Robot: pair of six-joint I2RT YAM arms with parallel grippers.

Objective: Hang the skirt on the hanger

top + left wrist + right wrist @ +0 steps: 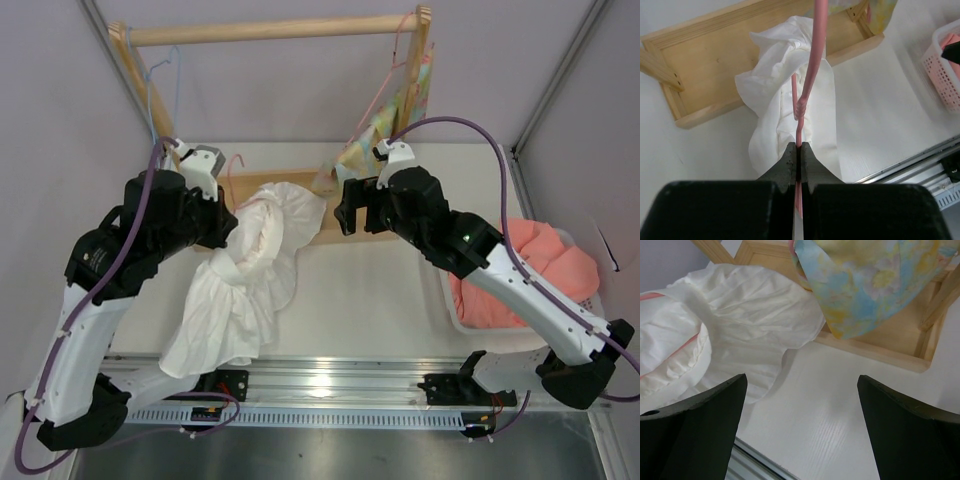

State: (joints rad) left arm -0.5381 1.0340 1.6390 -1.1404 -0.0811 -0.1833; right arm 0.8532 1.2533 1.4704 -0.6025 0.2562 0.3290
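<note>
Above the white bench (380, 290) hangs the skirt (250, 270), bunched over the hanger (812, 65) that the left pincer (797, 148) pinches tight. Right pincer (800, 381) gapes empty; next it likely must grip the waistband.

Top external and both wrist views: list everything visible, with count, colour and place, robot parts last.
skirt: 1, white, hanging from the hanger above the table, upper end over the rack's base
hanger: 1, pink wire, partly inside the skirt
rack: 1, light wood, back of the table
blue hanger: 1, light blue wire, rail's left end
floral garment: 1, pastel, hanging at the rail's right end
second hanger: 1, pink wire, carrying the floral garment
basket: 1, pale lattice, table's right edge
cloth: 1, salmon-pink, in the basket
table: 1, white
left gripper: 1, black, shut on the hanger
right gripper: 1, black, open and empty, beside the skirt
</note>
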